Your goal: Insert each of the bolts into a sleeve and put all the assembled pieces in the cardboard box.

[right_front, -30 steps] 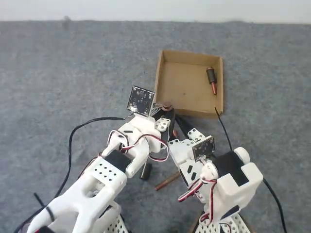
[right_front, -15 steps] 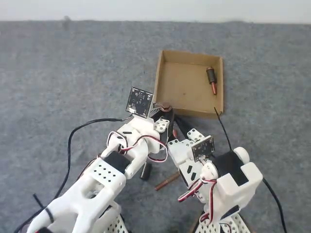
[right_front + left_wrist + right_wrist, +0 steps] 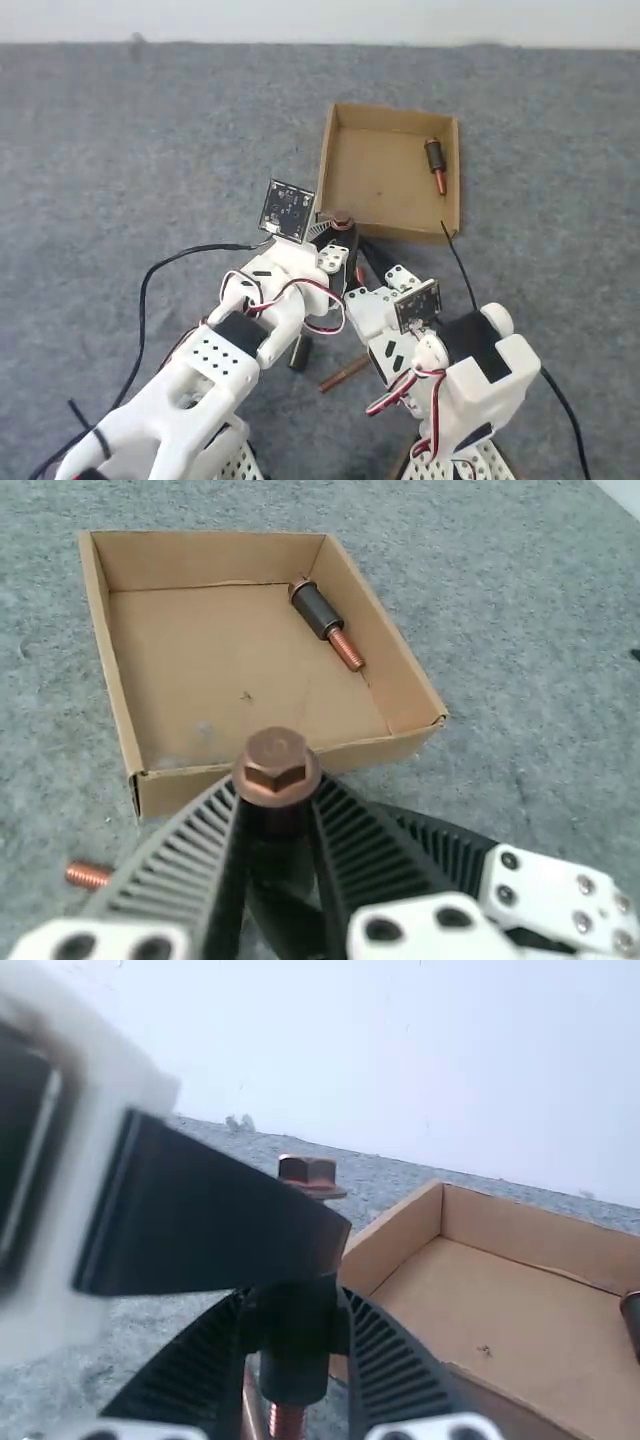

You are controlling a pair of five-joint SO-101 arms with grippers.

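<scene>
Left gripper (image 3: 275,810) grips the bolt (image 3: 277,760), right gripper (image 3: 295,1310) the sleeve (image 3: 292,1355); a skewed pull could jam or drop them short of the box (image 3: 105,650).

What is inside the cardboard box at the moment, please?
One bolt in a dark sleeve lies inside the cardboard box beside a side wall. The floor strip behind its near wall is hidden.
</scene>
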